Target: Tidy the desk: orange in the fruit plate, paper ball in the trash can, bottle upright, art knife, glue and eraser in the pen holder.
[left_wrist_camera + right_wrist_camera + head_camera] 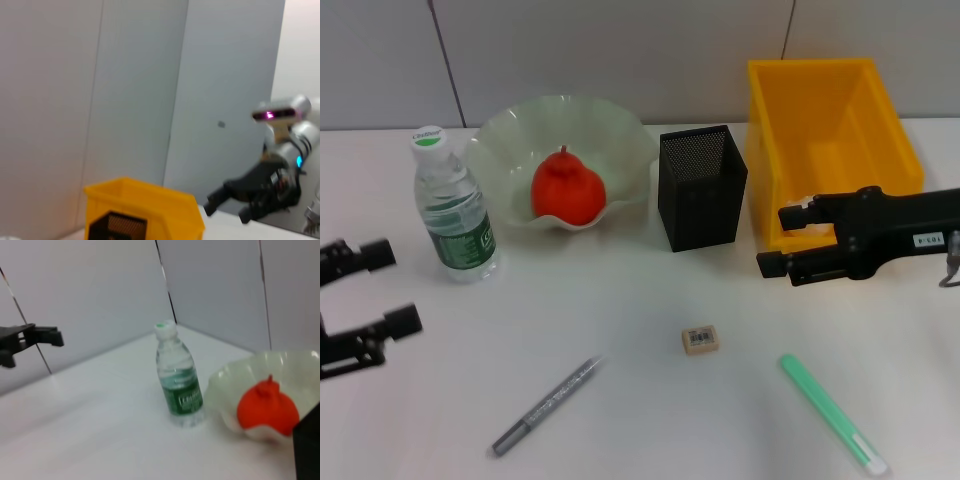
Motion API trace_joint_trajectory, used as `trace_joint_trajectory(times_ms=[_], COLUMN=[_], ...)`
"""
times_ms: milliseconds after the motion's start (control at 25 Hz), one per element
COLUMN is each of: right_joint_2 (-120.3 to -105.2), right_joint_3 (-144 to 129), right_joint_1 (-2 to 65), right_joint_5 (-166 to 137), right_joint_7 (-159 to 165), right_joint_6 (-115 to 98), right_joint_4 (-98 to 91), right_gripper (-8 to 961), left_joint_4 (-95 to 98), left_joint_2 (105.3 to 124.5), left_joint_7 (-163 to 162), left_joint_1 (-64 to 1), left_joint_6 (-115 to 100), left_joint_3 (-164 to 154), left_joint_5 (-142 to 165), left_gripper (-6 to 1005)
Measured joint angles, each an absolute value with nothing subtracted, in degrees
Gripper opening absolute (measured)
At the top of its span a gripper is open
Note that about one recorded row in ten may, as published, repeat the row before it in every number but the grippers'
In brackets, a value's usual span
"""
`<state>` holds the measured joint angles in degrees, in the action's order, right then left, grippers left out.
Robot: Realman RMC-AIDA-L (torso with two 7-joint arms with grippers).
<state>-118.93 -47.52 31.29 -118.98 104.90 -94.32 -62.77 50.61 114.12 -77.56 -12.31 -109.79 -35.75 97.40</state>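
Next up, likely the eraser [700, 340] at lower centre: lower the open, empty right gripper [788, 240] squarely over it, pinch its short sides, then lift to the pen holder [701, 187]; left gripper [388, 287] open, moving at the left edge.

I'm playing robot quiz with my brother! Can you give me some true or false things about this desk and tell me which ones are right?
1. The orange sits in the fruit plate. True.
2. The bottle is lying on its side. False: it stands upright, left of the fruit plate.
3. The eraser is inside the pen holder. False: it lies on the table in front of the holder.
4. The right pincer is open and holds nothing, near the front of the trash can. True.
5. The left pincer is gripping the grey pen. False: it is open and empty, off at the left edge.
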Motion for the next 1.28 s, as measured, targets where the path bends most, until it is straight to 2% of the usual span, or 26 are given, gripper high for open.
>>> trace_joint_trajectory(times_ms=[200, 360, 880, 1280], right_joint_2=[-118.55, -118.7, -118.91, -119.01], right_joint_3=[-55.64, -58.99, -70.1, -80.52], right_joint_1=[33.0, 38.19, 47.39, 49.98], right_joint_5=[-125.13, -135.33, -155.39, -159.21], right_joint_7=[114.35, 116.92, 120.94, 117.75], right_joint_6=[-96.32, -101.46, -107.07, -110.18], right_joint_4=[-72.41, -77.17, -81.31, -75.79], right_gripper=[841, 841, 841, 841], left_joint_4=[50.2, 50.14, 50.07, 50.0], left_joint_2=[115.33, 116.32, 117.25, 118.01], left_joint_7=[-75.25, -73.83, -73.63, -73.6], left_joint_1=[-12.81, -12.84, -11.67, -11.9], left_joint_6=[-109.5, -108.95, -106.28, -104.64], left_joint_3=[-35.51, -35.61, -34.96, -34.62], left_joint_5=[101.9, 103.11, 103.68, 103.65], left_gripper=[818, 818, 818, 818])
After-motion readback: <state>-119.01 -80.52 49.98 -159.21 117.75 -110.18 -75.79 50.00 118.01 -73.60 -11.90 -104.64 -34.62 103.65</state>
